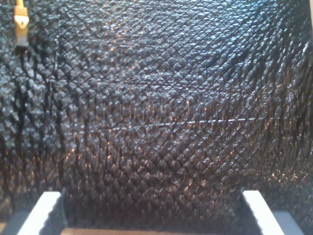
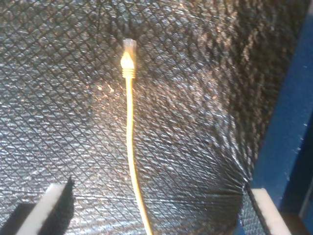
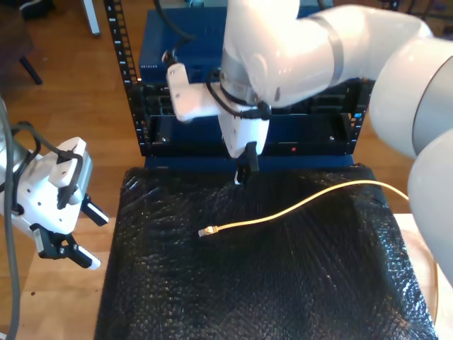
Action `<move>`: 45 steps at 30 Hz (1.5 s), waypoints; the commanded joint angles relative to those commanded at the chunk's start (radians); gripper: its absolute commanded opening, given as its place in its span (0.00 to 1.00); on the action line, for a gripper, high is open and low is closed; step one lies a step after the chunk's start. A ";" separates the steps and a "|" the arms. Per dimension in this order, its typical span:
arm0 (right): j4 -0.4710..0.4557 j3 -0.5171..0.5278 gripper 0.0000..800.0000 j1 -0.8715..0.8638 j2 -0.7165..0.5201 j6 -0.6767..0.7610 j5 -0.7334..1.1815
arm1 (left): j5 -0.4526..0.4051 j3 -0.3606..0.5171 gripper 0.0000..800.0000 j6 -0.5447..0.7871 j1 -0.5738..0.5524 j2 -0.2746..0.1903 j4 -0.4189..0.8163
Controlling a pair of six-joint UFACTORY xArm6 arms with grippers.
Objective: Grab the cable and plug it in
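Both hands gape empty; cable (image 3: 297,206) lies on black mat (image 3: 177,297) before blue rack (image 3: 163,57).

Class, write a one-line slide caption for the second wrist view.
My second gripper, open, hovers over the cable, whose clear plug lies on black mesh matting.

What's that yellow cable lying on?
The cable and its clear plug lie on a black quilted mat. Whatever is beneath the mat is covered and cannot be seen.
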 joint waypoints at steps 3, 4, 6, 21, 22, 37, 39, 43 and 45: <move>0.000 0.043 0.99 0.009 0.000 0.000 -0.040 | -0.014 0.009 1.00 0.002 0.002 0.000 0.000; 0.002 0.060 0.99 0.014 0.000 0.003 -0.055 | -0.017 0.014 1.00 0.002 0.005 0.000 0.000; -0.002 0.084 0.99 0.021 0.000 0.020 -0.081 | -0.021 0.014 1.00 0.002 0.011 0.000 0.000; -0.057 0.242 0.99 0.058 0.009 0.104 -0.250 | -0.035 0.020 1.00 0.003 0.040 0.026 0.000; -0.057 0.250 0.99 0.061 0.009 0.104 -0.262 | -0.035 0.020 1.00 0.003 0.046 0.032 0.000; -0.060 0.296 0.99 0.100 0.087 0.106 -0.399 | -0.038 0.020 1.00 0.003 0.051 0.044 0.000; -0.060 0.293 0.98 0.100 0.098 0.104 -0.407 | -0.038 0.021 1.00 0.002 0.049 0.049 0.000; -0.060 0.290 0.96 0.100 0.110 0.104 -0.411 | -0.040 0.021 1.00 0.002 0.051 0.052 0.000; -0.060 0.290 0.93 0.100 0.117 0.104 -0.417 | -0.040 0.021 1.00 0.002 0.049 0.052 0.000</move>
